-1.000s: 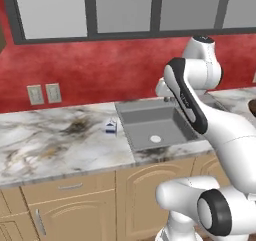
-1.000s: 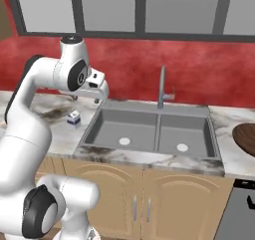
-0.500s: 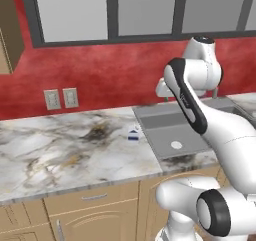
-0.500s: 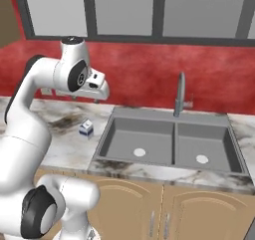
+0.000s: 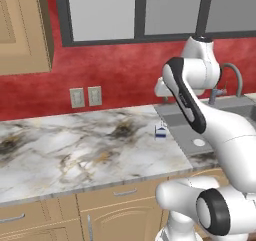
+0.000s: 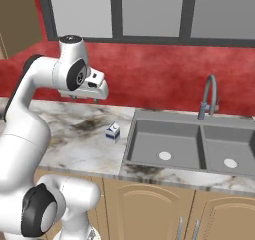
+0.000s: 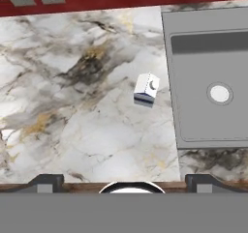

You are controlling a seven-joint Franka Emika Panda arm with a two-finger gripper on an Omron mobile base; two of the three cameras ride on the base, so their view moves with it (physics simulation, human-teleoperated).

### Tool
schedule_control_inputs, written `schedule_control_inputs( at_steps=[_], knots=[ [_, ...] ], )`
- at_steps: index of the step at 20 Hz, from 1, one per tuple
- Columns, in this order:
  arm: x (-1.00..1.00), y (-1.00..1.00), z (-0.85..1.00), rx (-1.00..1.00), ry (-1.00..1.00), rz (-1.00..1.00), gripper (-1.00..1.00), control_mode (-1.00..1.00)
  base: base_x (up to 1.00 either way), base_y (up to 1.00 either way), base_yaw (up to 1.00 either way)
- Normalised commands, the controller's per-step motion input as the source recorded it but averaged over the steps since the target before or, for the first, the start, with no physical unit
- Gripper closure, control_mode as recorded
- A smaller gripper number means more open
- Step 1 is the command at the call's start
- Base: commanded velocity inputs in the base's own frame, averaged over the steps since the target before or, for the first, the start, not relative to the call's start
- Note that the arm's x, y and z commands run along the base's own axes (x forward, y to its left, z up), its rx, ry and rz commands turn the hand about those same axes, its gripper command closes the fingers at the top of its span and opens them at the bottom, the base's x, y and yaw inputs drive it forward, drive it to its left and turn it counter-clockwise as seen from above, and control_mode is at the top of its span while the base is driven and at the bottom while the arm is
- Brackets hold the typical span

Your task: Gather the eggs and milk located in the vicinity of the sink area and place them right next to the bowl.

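The milk point(image 7: 146, 89), a small white carton with blue stripes, stands on the marble counter just left of the sink point(image 7: 213, 82). It also shows as the milk point(image 5: 160, 130) and the milk point(image 6: 112, 131). My gripper point(image 7: 125, 181) hangs high above the counter, open, looking straight down with nothing between its fingertips point(image 7: 46, 181). The carton lies ahead of the gripper and slightly toward the sink. From the right base, the gripper point(image 6: 84, 97) hovers above and left of the carton. The sink point(image 6: 164, 144) has a tall curved faucet point(image 6: 209, 94). The eggs and the bowl are out of view.
The marble counter point(image 5: 75, 150) stretches left of the sink point(image 5: 200, 135). Two wall outlets point(image 5: 82, 97) sit on the red backsplash, and a wooden wall cabinet point(image 5: 25, 30) hangs at the upper left. The counter's front edge point(image 7: 97, 184) lies under the gripper.
The base has driven left along the counter, so the sink and carton slid right in both base views. The arm holds its pose and the gripper stays open.
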Motion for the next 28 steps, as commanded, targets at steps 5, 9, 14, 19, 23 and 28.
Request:
schedule_control_inputs(
  at_steps=[5,9,14,19,23,28],
  knots=[
    [0.02,0.0,0.0,0.0,0.0,0.0,-1.0,-1.0,0.0,0.0,0.0],
    [0.42,0.04,-0.06,-0.01,0.18,-0.16,-1.0,-1.0,0.0,0.0,0.0],
    [1.0,-0.11,-0.38,0.0,0.17,-0.36,-1.0,-1.0,0.0,0.0,0.0],
    [0.7,-0.22,-0.54,0.0,0.06,-0.26,-1.0,-1.0,0.0,0.0,0.0],
    [0.22,-0.17,-0.56,0.0,0.0,-0.02,-1.0,-1.0,0.0,0.0,0.0],
    [0.11,-0.07,-0.46,0.04,0.0,0.0,-1.0,-1.0,0.0,0.0,0.0]
  ],
)
